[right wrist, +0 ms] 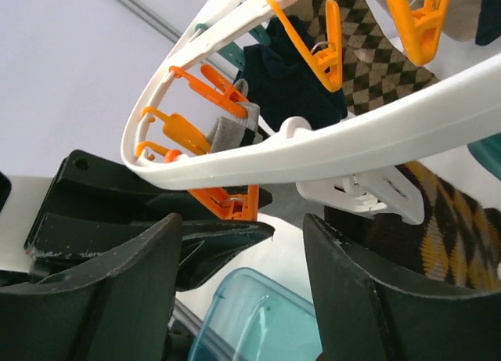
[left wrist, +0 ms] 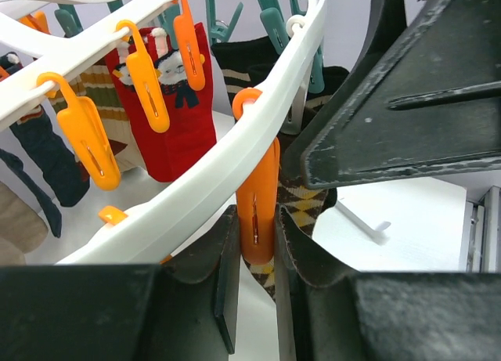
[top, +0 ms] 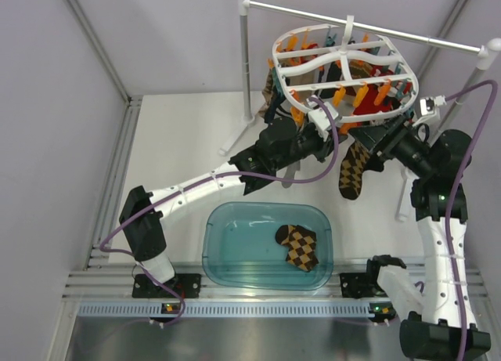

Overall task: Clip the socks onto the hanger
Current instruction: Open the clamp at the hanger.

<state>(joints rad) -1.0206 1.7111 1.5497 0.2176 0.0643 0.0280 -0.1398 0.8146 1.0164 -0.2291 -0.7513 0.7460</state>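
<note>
The left jaws are closed narrowly on an orange clip at the 7 o'clock rim of the hanger. At the 6 o'clock edge of the tabletop, one check sock lies in the teal bin. The other check sock hangs below the hanger's 5 o'clock edge. The right jaws stand partly open just under the rim there, holding nothing.

The socks wore a dark brown and mustard diamond check; the hanger was white, its clips orange and teal, the tub clear blue.
</note>
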